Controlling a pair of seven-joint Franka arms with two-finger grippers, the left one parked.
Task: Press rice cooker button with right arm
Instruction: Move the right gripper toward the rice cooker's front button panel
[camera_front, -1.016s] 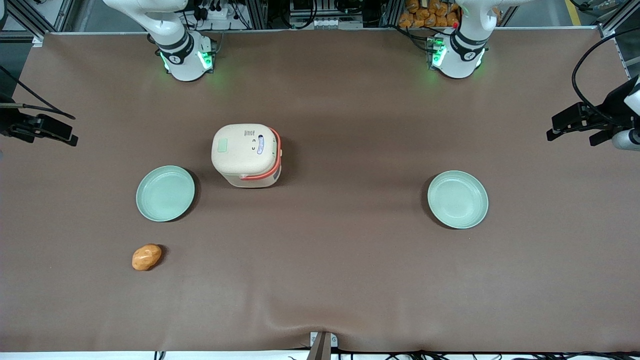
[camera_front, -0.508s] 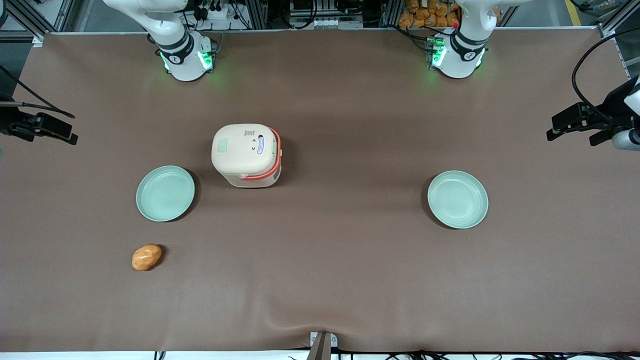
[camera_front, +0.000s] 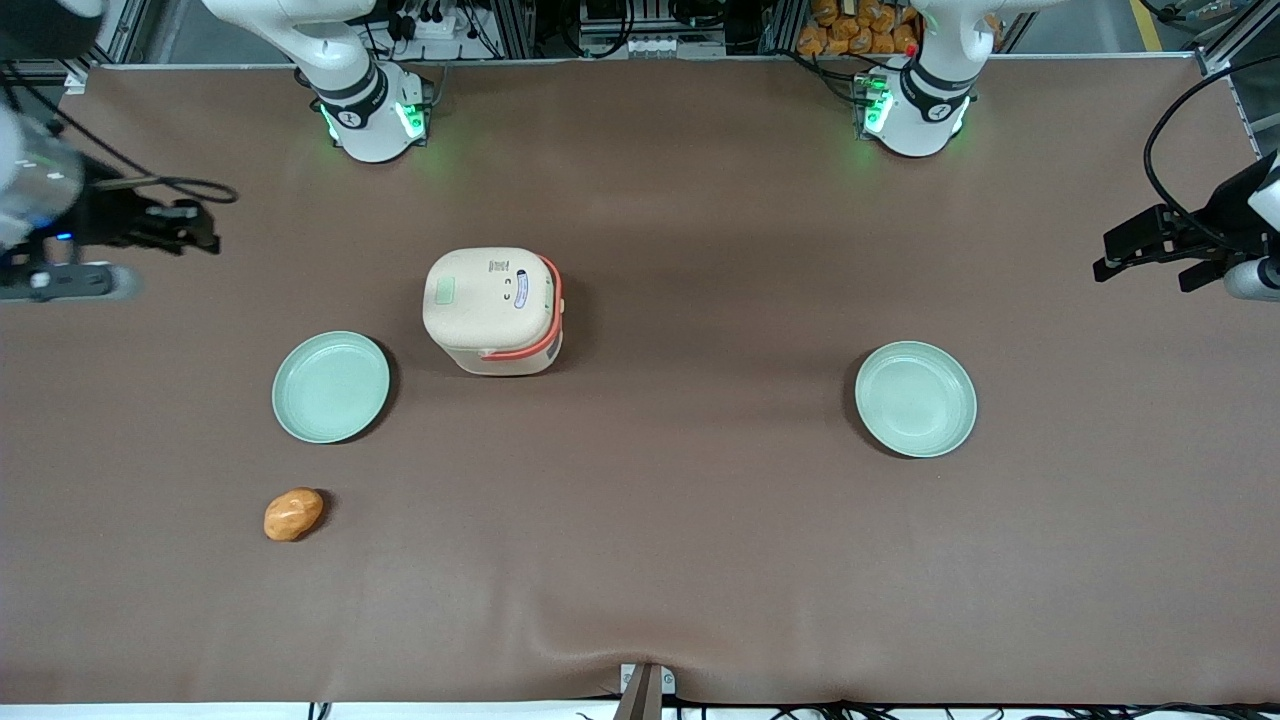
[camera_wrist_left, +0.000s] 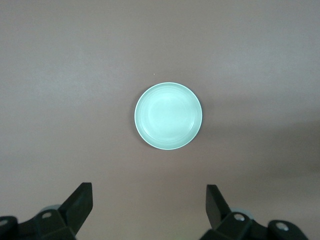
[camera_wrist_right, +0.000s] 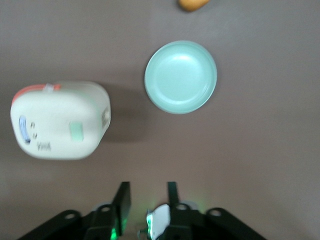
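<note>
A: Looking down from the front, where is the gripper (camera_front: 185, 228)?

B: At the working arm's end of the table, well apart from the rice cooker (camera_front: 493, 311). The button (camera_front: 444, 291) sits on the lid's edge facing that end.

A: And the right wrist view?

B: The fingers (camera_wrist_right: 123, 200) stand a narrow gap apart, holding nothing. The button (camera_wrist_right: 76, 131) is untouched; the arm should probably close them, centre above it, and press straight down.

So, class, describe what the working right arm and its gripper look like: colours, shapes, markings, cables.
The right arm is white and jointed, with a black band and green lights near its base. Its gripper, above the working arm's end of the table, is black with two flat fingers; a thin black cable loops nearby.
</note>
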